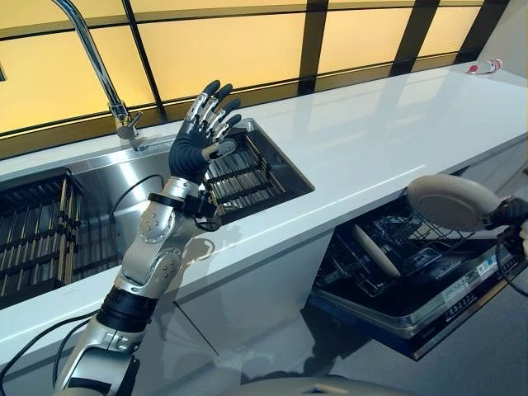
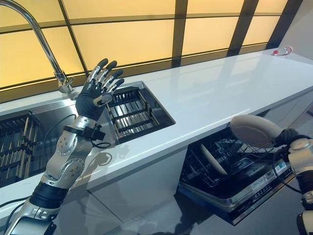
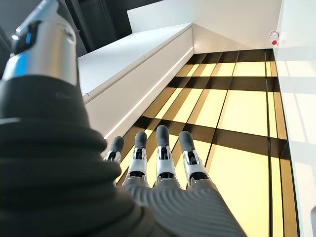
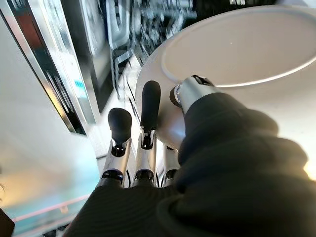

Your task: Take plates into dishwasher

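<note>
Right wrist view: a pale round plate (image 4: 237, 59) is pinched at its rim by the right hand (image 4: 148, 148), thumb on its upper face and fingers beneath; in the eye views the plate (image 2: 254, 131) is held steeply tilted above the open dishwasher's lower rack (image 2: 234, 169), where another plate (image 2: 213, 160) is already stood on edge; the left hand (image 2: 96, 88) is raised over the sink (image 2: 73, 110), fingers spread and empty.
</note>
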`<state>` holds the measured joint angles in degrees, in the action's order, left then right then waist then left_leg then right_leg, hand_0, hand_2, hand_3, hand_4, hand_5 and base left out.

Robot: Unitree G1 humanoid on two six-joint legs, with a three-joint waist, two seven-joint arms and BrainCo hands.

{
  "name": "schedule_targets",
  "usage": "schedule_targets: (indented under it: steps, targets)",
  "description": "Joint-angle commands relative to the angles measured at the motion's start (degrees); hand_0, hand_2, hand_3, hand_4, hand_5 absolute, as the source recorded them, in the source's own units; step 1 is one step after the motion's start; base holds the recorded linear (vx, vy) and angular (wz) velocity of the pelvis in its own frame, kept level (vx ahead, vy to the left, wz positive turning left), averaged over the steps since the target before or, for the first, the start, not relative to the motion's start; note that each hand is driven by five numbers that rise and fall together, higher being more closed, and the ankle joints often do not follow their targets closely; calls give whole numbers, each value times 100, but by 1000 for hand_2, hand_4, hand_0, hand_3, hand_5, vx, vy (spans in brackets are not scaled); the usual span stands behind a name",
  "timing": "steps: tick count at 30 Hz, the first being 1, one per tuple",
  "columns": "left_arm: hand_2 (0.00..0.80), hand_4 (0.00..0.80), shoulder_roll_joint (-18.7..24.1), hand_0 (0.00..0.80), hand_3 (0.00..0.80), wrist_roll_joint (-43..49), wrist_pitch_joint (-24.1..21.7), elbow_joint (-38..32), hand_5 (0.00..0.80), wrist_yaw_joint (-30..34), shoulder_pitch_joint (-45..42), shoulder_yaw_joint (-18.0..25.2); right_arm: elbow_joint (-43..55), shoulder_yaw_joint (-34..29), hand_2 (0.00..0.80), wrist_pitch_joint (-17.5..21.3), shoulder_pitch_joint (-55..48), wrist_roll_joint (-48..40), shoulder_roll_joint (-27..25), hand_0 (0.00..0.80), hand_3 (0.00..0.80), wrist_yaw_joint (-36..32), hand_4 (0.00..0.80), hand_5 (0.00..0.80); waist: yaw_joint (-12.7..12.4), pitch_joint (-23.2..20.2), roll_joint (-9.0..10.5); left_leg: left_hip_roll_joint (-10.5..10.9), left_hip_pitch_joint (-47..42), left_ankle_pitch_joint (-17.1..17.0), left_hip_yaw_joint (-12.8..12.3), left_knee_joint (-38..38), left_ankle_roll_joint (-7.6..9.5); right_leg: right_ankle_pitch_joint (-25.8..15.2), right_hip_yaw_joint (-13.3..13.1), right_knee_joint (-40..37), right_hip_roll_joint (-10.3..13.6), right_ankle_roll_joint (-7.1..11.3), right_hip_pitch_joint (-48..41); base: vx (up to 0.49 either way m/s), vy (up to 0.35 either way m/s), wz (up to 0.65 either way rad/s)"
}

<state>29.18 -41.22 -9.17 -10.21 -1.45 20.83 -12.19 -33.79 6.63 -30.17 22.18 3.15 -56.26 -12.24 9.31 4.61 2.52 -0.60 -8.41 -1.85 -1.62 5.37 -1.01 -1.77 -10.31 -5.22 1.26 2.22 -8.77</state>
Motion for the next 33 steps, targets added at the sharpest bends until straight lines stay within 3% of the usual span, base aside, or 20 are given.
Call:
schedule_targets:
  steps: [1, 11, 21, 33]
  targets:
    - [0, 0, -22, 0, 0, 300, -122, -5, 0, 123, 496, -26, -454, -127, 800, 4, 302, 362, -140, 800, 800, 144, 800, 800, -316, -133, 62, 313, -178, 624, 39, -37, 462, -90, 433, 22, -381, -15, 103, 3, -53, 0]
    - [0, 0, -41, 0, 0, 336, -40, -101, 0, 216, 398, -52, -932, 176, 800, -168, 247, 503, 276, 800, 800, 372, 800, 800, -428, -43, -10, 305, -157, 594, 90, -37, 459, -75, 529, 22, -364, -35, 97, 4, -54, 1]
    - [0, 0, 60, 0, 0, 279, 28, -166, 0, 357, 365, -78, -1679, 238, 800, -242, 426, 203, 599, 800, 800, 1220, 800, 800, -583, 102, -126, 305, -92, 555, 167, -37, 451, -60, 638, 22, -326, -38, 123, 4, -70, 2]
    - [0, 0, 277, 0, 0, 181, -101, -97, 0, 307, 608, -294, -2565, 79, 800, -252, 1281, -1247, 647, 800, 800, 3176, 800, 800, -721, 408, -414, 330, 106, 461, 335, -37, 430, -85, 753, 22, -284, -57, 286, -17, -78, 4]
